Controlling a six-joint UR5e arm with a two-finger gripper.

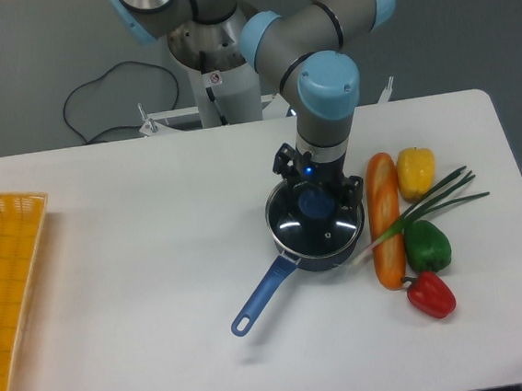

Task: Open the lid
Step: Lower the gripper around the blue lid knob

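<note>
Lid (316, 225) sits flat on the dark blue saucepan (314, 246), right of table centre, rim seated all round; not yet lifted. Pan handle (263, 295) runs toward the near left, away from the arm, so it does not obstruct a vertical approach.

Gripper (316, 199) is directly over the blue knob (314, 203) at the lid's centre, wrist pointing straight down. The black fingers appear to sit either side of the knob, but the wrist body hides the contact line from this view. The jaws are not closed on the knob but merely bracketing it, and they stand fully open. Vertical alignment on the knob makes sense: it is the only graspable point on a glass lid.

Just right of the pan: a long orange baguette (385, 220), yellow pepper (416, 171) at the far end, green onion (428, 205) laid across, green pepper (428, 246), red pepper (431, 294) nearest. These crowd the right side, so a straight-up lift looks safer than a sideways drag.

Yellow basket (5, 275) at the far left edge of the table, well apart.
</note>
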